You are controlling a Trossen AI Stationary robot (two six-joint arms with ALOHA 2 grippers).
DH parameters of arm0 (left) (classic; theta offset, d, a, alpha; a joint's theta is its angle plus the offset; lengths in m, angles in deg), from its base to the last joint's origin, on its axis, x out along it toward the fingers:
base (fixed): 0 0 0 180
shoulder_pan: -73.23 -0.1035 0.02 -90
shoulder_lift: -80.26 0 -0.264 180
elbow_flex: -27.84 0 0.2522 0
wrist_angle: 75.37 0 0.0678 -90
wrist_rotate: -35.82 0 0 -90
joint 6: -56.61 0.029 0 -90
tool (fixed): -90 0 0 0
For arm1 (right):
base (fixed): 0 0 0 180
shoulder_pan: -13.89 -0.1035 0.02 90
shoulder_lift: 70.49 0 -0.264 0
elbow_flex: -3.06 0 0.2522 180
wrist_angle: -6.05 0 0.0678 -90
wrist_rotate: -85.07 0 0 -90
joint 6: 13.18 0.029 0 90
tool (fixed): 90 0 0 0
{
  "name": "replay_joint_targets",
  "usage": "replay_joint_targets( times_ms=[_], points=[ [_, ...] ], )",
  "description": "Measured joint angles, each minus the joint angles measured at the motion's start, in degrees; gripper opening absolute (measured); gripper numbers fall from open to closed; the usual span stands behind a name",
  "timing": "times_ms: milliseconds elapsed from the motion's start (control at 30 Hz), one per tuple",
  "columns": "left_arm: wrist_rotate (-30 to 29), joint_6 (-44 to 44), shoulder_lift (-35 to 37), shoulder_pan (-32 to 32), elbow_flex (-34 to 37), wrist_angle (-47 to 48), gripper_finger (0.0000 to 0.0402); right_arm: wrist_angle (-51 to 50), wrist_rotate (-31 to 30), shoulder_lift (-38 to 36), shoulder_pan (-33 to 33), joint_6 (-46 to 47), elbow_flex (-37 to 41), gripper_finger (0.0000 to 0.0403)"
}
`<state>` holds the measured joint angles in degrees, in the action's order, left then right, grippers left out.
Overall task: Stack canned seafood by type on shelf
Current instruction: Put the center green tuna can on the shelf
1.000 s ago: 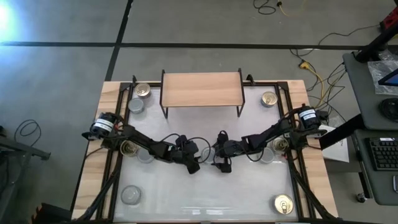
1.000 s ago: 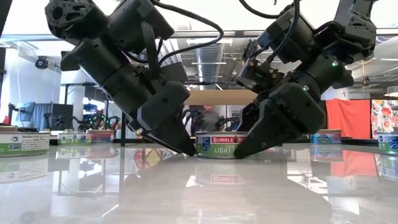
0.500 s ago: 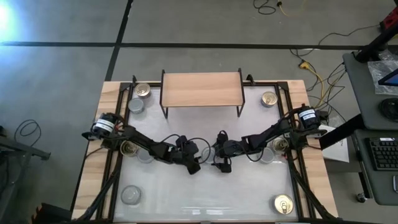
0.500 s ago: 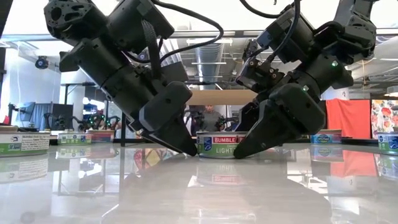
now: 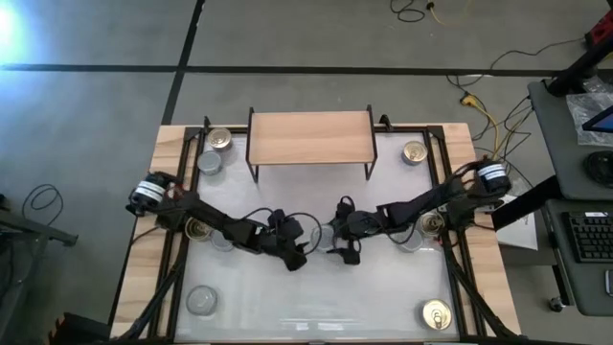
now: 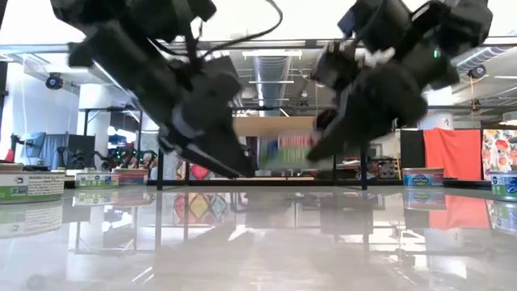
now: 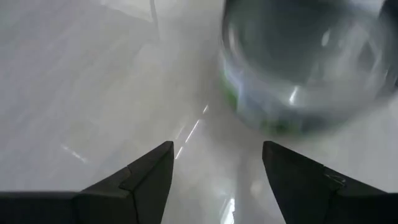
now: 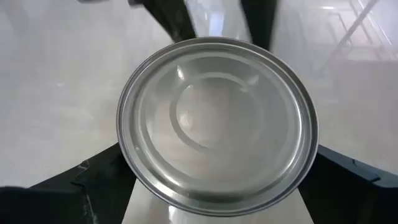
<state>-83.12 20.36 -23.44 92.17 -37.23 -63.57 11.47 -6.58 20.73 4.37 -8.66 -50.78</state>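
My right gripper (image 8: 217, 162) is shut on a short round tin with a plain silver lid (image 8: 217, 118), held above the middle of the table. The tin shows blurred in the low view (image 6: 284, 152), and in the high view my right gripper (image 5: 341, 251) partly hides it. My left gripper (image 7: 214, 171) is open and empty just to the tin's left; it also shows in the high view (image 5: 293, 257) and the low view (image 6: 236, 168). The tin shows ahead of its fingers (image 7: 305, 68). The shelf (image 5: 309, 137) stands at the far edge, its wooden top bare. My right gripper pinches the tin's round side wall between its two fingers, one on each opposite side just below the lid's rim (image 8: 127, 171). The fingers come from above, pointing down. The tin hangs level, lid up, lifted clear of the table.
Other tins stand round the table's edges: a gold-lidded one (image 5: 220, 140) and a silver one (image 5: 209, 162) far left, gold-lidded ones far right (image 5: 414, 151), near right (image 5: 437, 314) and under each arm (image 5: 199, 228), and a silver one near left (image 5: 202, 300).
My right gripper has gone up with the silver-lidded tin, which stood on the table between the two grippers and now hangs clear of it. My left gripper has also gone up, staying beside the tin.
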Motion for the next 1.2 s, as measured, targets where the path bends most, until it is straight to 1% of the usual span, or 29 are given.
replay_joint_targets(
  times_ms=[67,100,200,300,367,433,500,567,667,767,833,1000,1133,1200],
  points=[
    [-0.7,-1.0,2.0,1.6,0.1,3.5,0.0231,-4.9,0.1,-4.8,0.2,-0.9,-0.2,0.0359],
    [-2.2,-1.6,3.0,2.5,0.1,4.8,0.0231,-7.9,-0.1,-7.2,0.5,-1.5,-0.6,0.0359],
    [-11.4,-2.4,5.0,5.8,0.3,4.1,0.0231,-17.9,-3.1,-14.4,2.7,-3.7,-2.7,0.0359],
    [-21.6,-1.8,4.8,8.8,1.5,-1.9,0.0231,-25.3,-7.8,-19.9,6.4,-5.8,-6.4,0.0359],
    [-25.6,0.1,4.1,10.0,2.2,-7.4,0.0231,-29.7,-8.9,-21.8,9.8,-6.8,-9.2,0.0359],
    [-27.7,2.9,2.7,10.2,2.4,-12.4,0.0231,-33.3,-8.9,-22.2,13.9,-8.0,-12.5,0.0359],
    [-28.3,6.9,1.6,10.0,2.5,-15.9,0.0231,-36.6,-8.9,-21.3,18.4,-10.2,-16.2,0.0359],
    [-27.6,9.9,1.5,9.6,2.5,-17.6,0.0231,-39.2,-8.4,-19.4,22.7,-12.7,-20.4,0.0359],
    [-27.8,11.5,2.2,9.5,2.5,-17.3,0.0231,-43.1,-4.3,-15.4,28.8,-15.5,-26.2,0.0359],
    [-27.8,13.1,3.5,9.5,2.5,-17.6,0.0231,-44.5,0.9,-11.0,33.9,-18.1,-31.3,0.0359],
    [-27.8,13.3,3.8,9.9,2.5,-17.1,0.0231,-46.7,2.2,-8.1,36.7,-20.6,-34.3,0.0359],
    [-27.5,12.7,3.9,11.6,2.6,-16.0,0.0231,-57.5,3.3,-0.8,42.0,-24.6,-41.7,0.0363],
    [-27.5,11.5,3.9,12.0,2.6,-15.8,0.0231,-63.8,4.8,2.5,43.7,-25.9,-46.2,0.0365],
    [-27.5,10.8,3.9,12.0,2.6,-15.5,0.0231,-65.5,5.1,3.6,44.0,-26.5,-47.6,0.0366]
  ],
)
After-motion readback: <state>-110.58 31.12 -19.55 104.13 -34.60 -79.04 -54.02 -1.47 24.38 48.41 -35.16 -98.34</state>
